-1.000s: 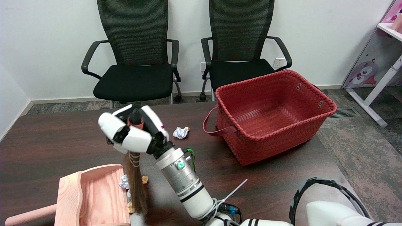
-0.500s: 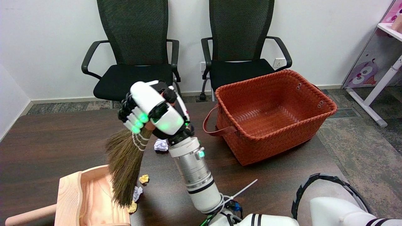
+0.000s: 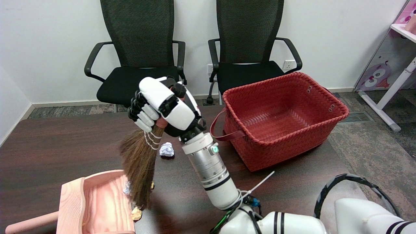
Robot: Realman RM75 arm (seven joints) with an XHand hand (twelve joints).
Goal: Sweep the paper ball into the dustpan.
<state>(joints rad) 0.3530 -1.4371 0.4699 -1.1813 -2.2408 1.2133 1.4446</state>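
hand: right hand (image 3: 164,107) wrapped round broom (image 3: 140,169) handle, bristles angled down for sweeping
paper ball (image 3: 167,150): on tabletop (image 3: 58,146), beside bristles
dustpan (image 3: 94,204): mouth facing bristles

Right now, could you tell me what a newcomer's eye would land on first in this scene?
Probably the right hand at centre, gripping a small straw broom whose bristles hang over the mouth of the wooden dustpan at lower left. Next, the big red woven basket on the table's right, and a white paper ball just beside the broom.
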